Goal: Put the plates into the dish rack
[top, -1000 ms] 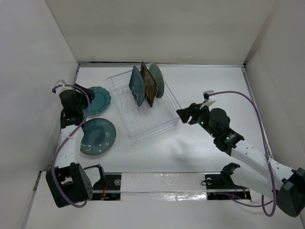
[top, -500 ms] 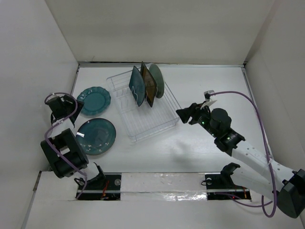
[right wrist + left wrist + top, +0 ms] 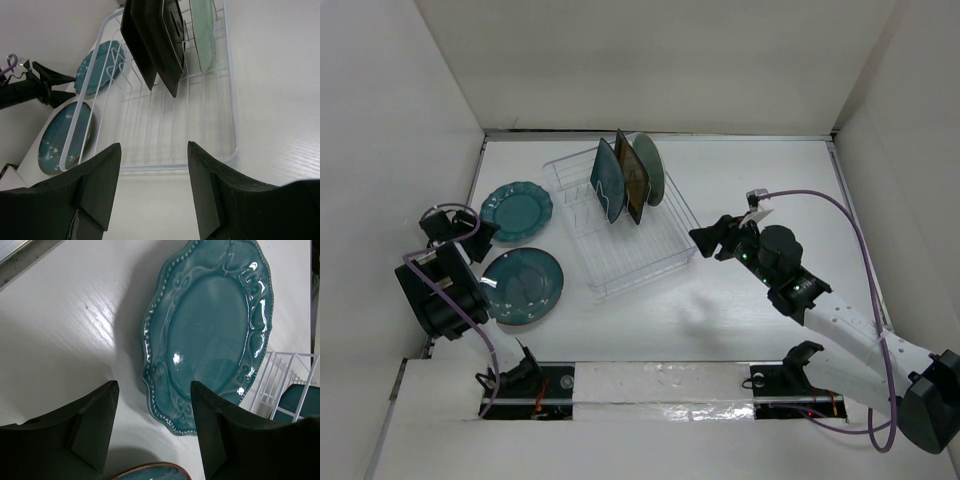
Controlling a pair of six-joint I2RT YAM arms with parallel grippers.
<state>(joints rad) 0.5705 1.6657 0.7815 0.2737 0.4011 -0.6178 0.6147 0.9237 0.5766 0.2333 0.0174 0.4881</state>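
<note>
Starting from the near edge, the left claw (image 3: pixel 472 228) hangs low at the left side of the white surface (image 3: pixel 770 180), its two dark fingers apart and holding nothing. Its wrist view shows the fingers opened toward the edge of the scalloped teal plate (image 3: pixel 210 335), not touching it. Just to the right of this arm, the round teal-blue plate (image 3: pixel 523 285) lies flat; it is glossy, with pale speckles and a thin brownish rim. On the other side, the right claw (image 3: pixel 705 240) points at the near right corner of the dish rack (image 3: pixel 630 250), with its fingers also spread and empty. A little farther on the left lies the scalloped teal plate, flat too, shiny, with a beaded wavy rim and raised curls around the middle, near the left side of the rack. The rack is a clear rectangle of thin bars and upright pegs, placed slanted on the surface. In its far half three plates stand on edge, side by side: the squarish dark teal plate (image 3: pixel 607 180), then the square mustard-yellow plate (image 3: pixel 630 178) with a dark rim, then the pale green round plate (image 3: pixel 650 168) farthest to the right. The near half of the rack holds only bare pegs.
</note>
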